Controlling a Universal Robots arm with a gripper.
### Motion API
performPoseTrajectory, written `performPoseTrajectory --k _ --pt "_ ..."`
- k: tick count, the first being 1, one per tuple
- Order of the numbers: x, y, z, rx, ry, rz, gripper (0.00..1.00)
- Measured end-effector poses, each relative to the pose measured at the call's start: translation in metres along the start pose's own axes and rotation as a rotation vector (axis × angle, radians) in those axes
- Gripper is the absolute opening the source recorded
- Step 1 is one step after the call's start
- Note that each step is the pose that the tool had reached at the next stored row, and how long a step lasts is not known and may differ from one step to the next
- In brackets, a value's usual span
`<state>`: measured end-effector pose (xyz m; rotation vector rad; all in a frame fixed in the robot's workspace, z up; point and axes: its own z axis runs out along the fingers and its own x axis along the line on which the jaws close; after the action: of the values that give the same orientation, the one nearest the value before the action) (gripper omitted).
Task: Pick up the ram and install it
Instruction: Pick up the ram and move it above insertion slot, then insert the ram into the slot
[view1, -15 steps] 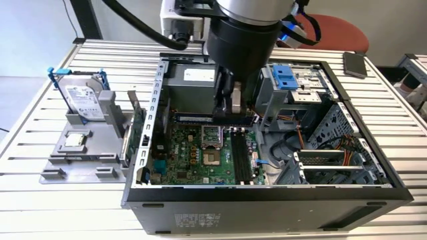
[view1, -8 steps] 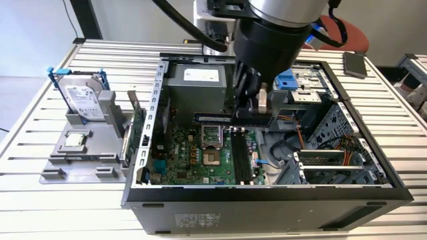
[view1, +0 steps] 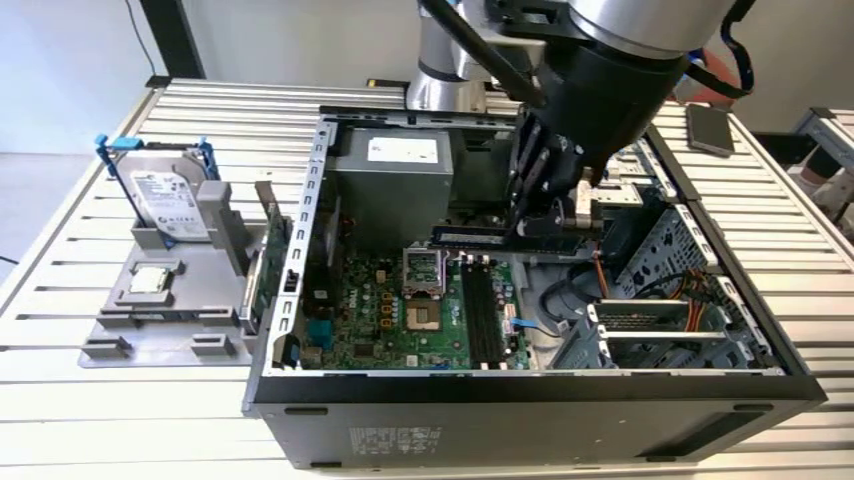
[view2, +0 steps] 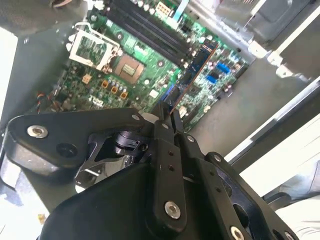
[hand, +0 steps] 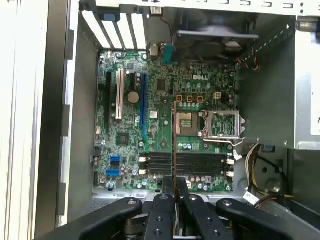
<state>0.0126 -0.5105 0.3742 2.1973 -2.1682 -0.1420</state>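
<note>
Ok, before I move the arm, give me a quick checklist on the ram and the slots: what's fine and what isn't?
1. Grip on the ram: ok; the gripper is shut on it.
2. Ram clear of the board: ok; in the exterior view it hangs above the motherboard, not seated.
3. Memory slots empty: ok; nothing sits in them.
4. Ram lined up with the slots: not ok; it lies crosswise to them in both wrist views.
5. Slot latches open: cannot tell.
</note>
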Motion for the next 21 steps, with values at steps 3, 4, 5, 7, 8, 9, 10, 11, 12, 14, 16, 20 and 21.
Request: performPoseTrajectory --k 3,4,5,7,8,9,10,11,12,14,16,20,21 --pt "0.0 -0.0058 -0.0005 -0.0007 -0.0001 0.0 0.0" --pt "0.0 -0.0057 -0.0005 -0.0007 -0.0001 0.0 0.0" --pt "0.0 -0.0057 -0.0005 -0.0007 -0.0001 0.0 0.0" --pt "-0.0052 -0.0058 -0.0003 -0.0007 -0.0002 0.0 0.0" --pt "-0.0097 -0.0059 -0.0003 -0.0007 0.0 0.0 0.0" --pt "-0.0142 -0.006 0.0 -0.0007 -0.0003 0.0 0.0" --pt "-0.0188 -0.0061 0.0001 -0.0007 -0.0002 0.0 0.0" --pt "-0.0234 -0.0061 0.0001 -0.0008 0.0 0.0 0.0" --pt "-0.028 -0.0062 0.0003 -0.0007 -0.0001 0.0 0.0" --pt "-0.0368 -0.0063 0.0005 -0.0008 0.0 0.0 0.0" --pt "-0.0459 -0.0065 0.0008 -0.0007 0.0 0.0 0.0" --pt "-0.0641 -0.0067 0.0013 -0.0007 -0.0001 0.001 0.0" --pt "-0.0688 -0.0068 0.0015 -0.0007 -0.0002 0.001 0.0"
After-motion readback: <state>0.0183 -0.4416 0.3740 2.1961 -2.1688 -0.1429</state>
